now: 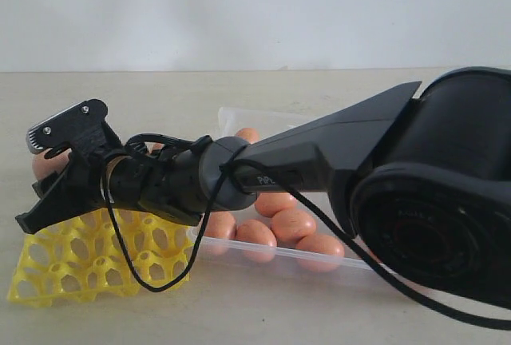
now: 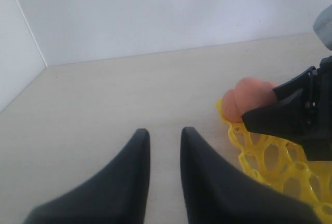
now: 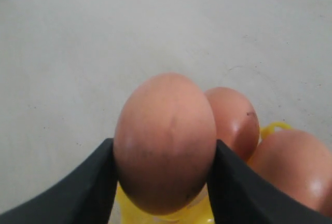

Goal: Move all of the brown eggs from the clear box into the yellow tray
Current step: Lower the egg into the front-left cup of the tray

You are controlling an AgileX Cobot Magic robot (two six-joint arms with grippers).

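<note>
A pale beige table [image 1: 263, 313] bears everything. The black right arm [image 1: 319, 153] reaches across to a square bright-yellow lattice egg tray [image 1: 72, 261]. A shallow transparent plastic box [image 1: 279, 252] lies just beside the tray and holds several smooth pinkish-brown eggs [image 1: 292, 225]. Over the tray, the right gripper [image 3: 165, 182] pinches one brown egg [image 3: 165, 141] between its fingers. Two more eggs [image 3: 233, 120] sit at the tray's corner beside the held one. The left gripper [image 2: 165, 136] hangs over bare table near the tray, its fingers a narrow gap apart and holding nothing.
</note>
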